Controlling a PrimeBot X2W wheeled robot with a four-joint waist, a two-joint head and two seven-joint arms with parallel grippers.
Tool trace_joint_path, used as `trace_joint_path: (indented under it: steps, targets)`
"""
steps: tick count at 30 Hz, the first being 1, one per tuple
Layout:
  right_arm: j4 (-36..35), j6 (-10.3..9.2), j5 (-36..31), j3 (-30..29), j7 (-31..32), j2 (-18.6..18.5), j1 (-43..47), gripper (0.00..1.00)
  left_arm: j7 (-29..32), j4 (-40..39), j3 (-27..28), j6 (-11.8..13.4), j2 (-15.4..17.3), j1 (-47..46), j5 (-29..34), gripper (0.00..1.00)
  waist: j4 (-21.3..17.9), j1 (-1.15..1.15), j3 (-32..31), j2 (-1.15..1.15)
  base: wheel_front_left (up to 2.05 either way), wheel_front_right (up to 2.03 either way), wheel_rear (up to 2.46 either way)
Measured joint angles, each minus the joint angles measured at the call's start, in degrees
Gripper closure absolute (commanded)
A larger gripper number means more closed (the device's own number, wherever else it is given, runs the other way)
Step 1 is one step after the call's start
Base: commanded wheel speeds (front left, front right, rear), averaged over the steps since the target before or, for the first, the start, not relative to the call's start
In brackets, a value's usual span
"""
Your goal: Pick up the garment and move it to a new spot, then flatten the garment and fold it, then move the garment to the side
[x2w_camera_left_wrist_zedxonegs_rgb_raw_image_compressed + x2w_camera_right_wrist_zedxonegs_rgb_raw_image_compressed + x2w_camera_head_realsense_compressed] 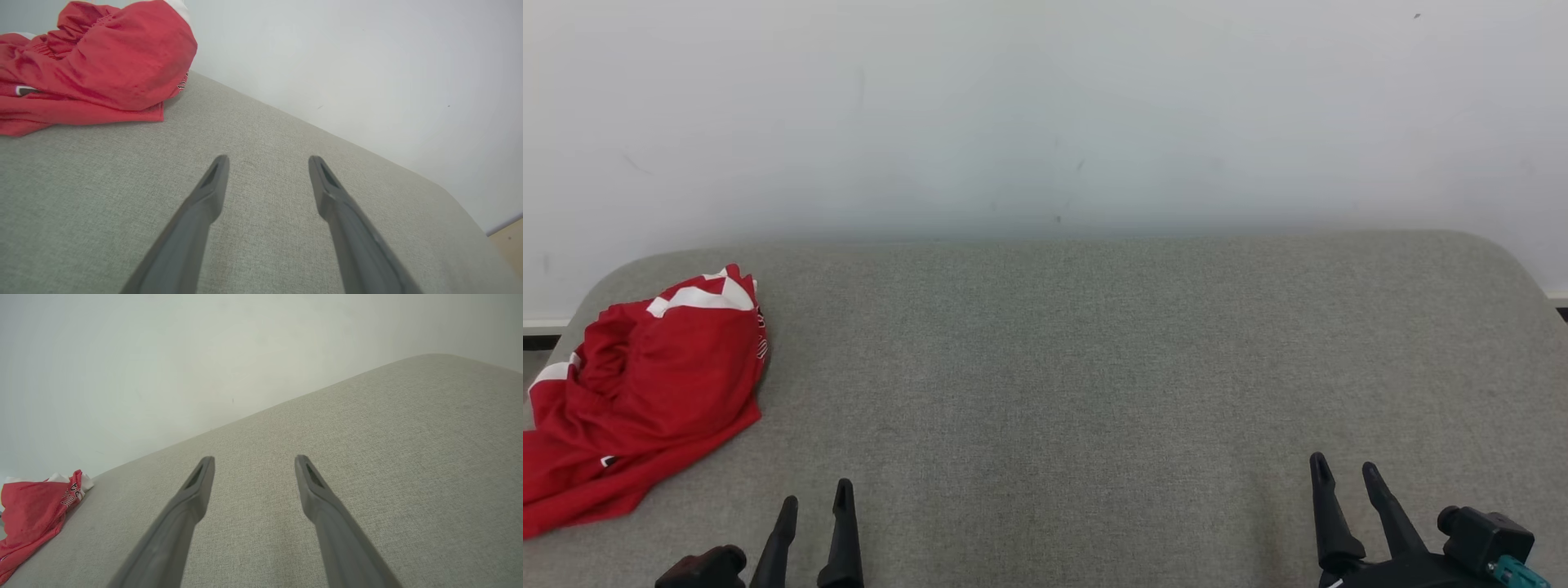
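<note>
Head view: garment [645,392] at nine o'clock, likely soft and light, best pinched at its raised fold; left gripper [816,492], right gripper [1343,462] spread empty.

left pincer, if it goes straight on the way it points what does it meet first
Probably the bare grey pad, then the wall beyond; depth is unclear. The left pincer is open, and the garment lies off to its left, out of that line.

a grey upholstered surface [1094,367] was set against a pale wall [1045,106]
the woven, round-cornered fabric was lit softly and evenly; the wall was marked by a few faint specks, and a patch of light wooden floor [508,245] was seen past one corner.
</note>
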Motion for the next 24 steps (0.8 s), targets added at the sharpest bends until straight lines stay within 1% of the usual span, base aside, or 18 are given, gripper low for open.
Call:
trace_joint_path:
  steps: [10, 15, 24]
  targets:
    - [0.20, 0.00, -4.59, 0.89, -0.52, -0.02, 0.41, 0.00, -1.21, -0.71, 0.29, 0.45, -0.24, 0.56, 3.67, 0.00, 0.27, 0.00, -0.46, 0.00, 0.00, 0.00, 0.00]
    - [0.20, 0.00, -7.03, 1.04, -0.86, -0.03, 0.62, 0.00, -1.80, -0.77, 0.52, 0.93, -0.20, 0.85, 6.81, 0.00, 0.43, 0.00, -0.69, 0.00, 0.00, 0.00, 0.00]
    - [0.43, 0.00, -10.83, 1.03, -1.01, -0.05, 0.87, 0.00, -2.97, -0.14, 0.24, 0.84, -0.18, 0.86, 11.06, 0.00, 0.74, 0.00, -1.00, 0.00, 0.00, 0.00, 0.00]
